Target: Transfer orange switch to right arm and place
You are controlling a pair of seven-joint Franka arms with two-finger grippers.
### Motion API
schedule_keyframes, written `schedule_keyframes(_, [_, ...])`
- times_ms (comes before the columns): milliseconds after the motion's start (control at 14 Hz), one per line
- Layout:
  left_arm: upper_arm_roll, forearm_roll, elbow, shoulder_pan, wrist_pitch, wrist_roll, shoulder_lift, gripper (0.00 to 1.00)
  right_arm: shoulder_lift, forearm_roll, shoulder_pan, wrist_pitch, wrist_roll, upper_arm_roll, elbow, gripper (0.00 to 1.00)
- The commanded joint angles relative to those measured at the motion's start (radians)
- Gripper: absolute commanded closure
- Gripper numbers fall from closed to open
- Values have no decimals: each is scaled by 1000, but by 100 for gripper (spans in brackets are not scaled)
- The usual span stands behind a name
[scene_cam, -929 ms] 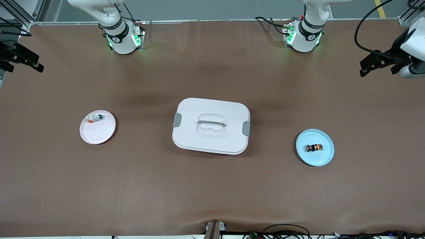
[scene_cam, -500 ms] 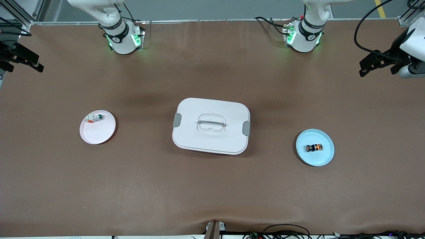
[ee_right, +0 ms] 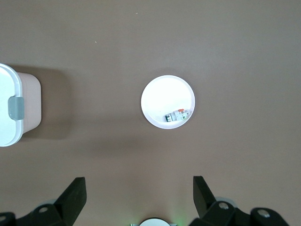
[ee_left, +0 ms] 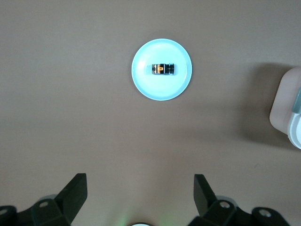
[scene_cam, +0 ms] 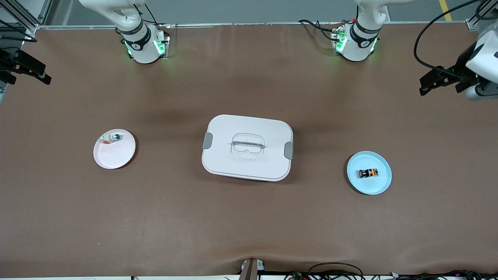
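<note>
The orange switch, a stubby black cylinder with orange bands, lies on its side on a light blue plate toward the left arm's end of the table. It also shows in the left wrist view on the plate. My left gripper hangs open and empty high over the table's edge at that end; its fingers stand wide apart. My right gripper hangs open and empty over the table's edge at the right arm's end, its own view looking down on the white plate and part of the white box.
A white lidded box with grey clips sits at the table's middle. A white plate toward the right arm's end holds a small white-and-clear part with a green tip, also seen in the right wrist view.
The left arm has shifted slightly. The right arm, the switch and both plates have not moved.
</note>
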Motion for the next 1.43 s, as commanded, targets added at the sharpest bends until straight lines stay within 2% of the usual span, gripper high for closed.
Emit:
schedule_keyframes(0, [0, -1, -4, -6, 63, -6, 38, 0, -27, -3, 3, 1, -11, 1, -19, 0])
schedule_keyframes(143, [0, -1, -55, -3, 143, -7, 56, 0, -27, -3, 3, 1, -11, 1, -19, 0])
schedule_keyframes(429, [2, 10, -228, 5, 379, -21, 65, 0, -27, -3, 1, 1, -11, 1, -19, 0])
schedule_keyframes(571, [2, 10, -285, 7, 470, -21, 85, 0, -27, -3, 1, 1, -11, 1, -19, 0])
schedule_keyframes(786, [2, 13, -305, 10, 550, -21, 154, 0, -27, -3, 1, 1, -11, 1, -19, 0])
schedule_keyframes(1071, [3, 16, -368, 19, 769, -21, 258, 0, -27, -3, 1, 1, -11, 1, -19, 0])
schedule_keyframes(1357, [3, 16, -368, 17, 910, -21, 390, 0, -28, -8, 4, 1, -10, 1, -18, 0])
